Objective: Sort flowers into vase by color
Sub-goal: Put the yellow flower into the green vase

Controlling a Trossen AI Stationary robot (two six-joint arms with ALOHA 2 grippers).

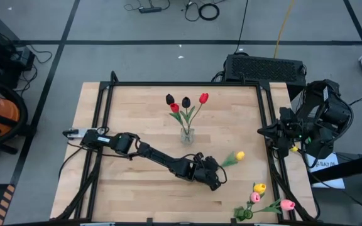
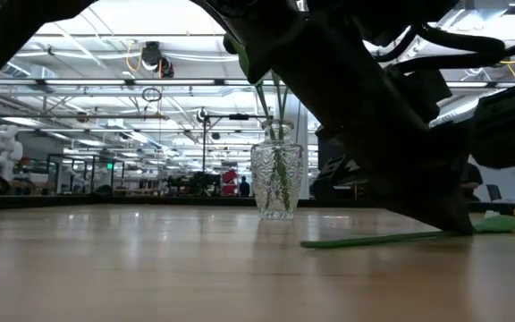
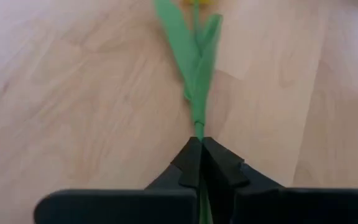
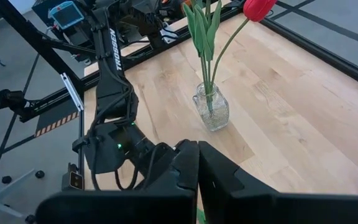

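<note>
A yellow tulip (image 1: 239,155) lies on the wooden table, right of centre, with its stem (image 2: 374,239) flat on the boards. My left gripper (image 1: 217,174) is shut on that stem, just below the leaves (image 3: 192,59). A glass vase (image 1: 186,134) stands mid-table with two black tulips (image 1: 170,99) and two red tulips (image 1: 203,98) in it. My right gripper (image 4: 197,163) is shut on nothing, held high over the table's right side. My left gripper pinches the thin green stem (image 3: 199,132) between its two fingertips, just below the leaves. The fingers slant down from the table's left and point along the stem toward the yellow head. The flower lies on the table, its lower stem (image 2: 347,241) trailing behind the fingers.
One more yellow tulip (image 1: 260,188) and two pink tulips (image 1: 287,204) stand in a green vase at the near right corner. The black table frame (image 1: 263,113) runs along the edges. Bare wood lies left of the vase.
</note>
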